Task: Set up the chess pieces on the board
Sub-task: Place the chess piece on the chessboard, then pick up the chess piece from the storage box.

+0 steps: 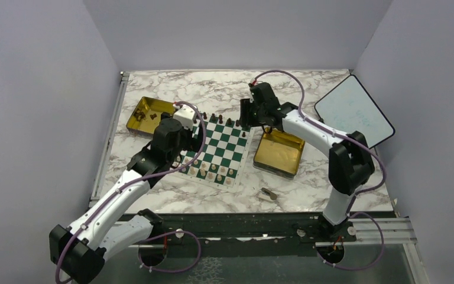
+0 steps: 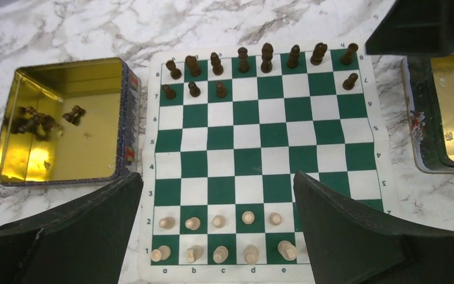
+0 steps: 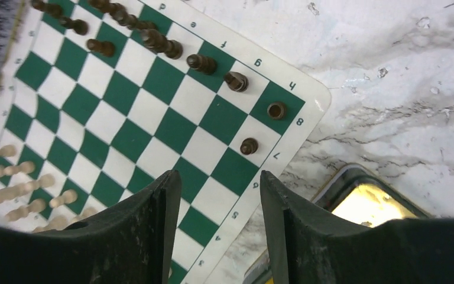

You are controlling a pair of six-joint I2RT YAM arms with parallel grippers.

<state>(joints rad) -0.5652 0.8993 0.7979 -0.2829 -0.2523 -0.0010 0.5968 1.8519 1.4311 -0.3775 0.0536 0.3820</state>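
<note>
I work over a white marble-patterned tabletop, veined in grey and brown. Plain pale grey walls box it in: the back wall, the left wall and the right wall. A dark rail runs along the near edge. The light is soft and even.

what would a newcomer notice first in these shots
The green and white board at mid-table, with dark pieces lined along its far edge and pale pieces along the near one. Left of it, a gold tin holds a few more dark pieces, and the right gripper hangs open above the board's far right corner.
</note>
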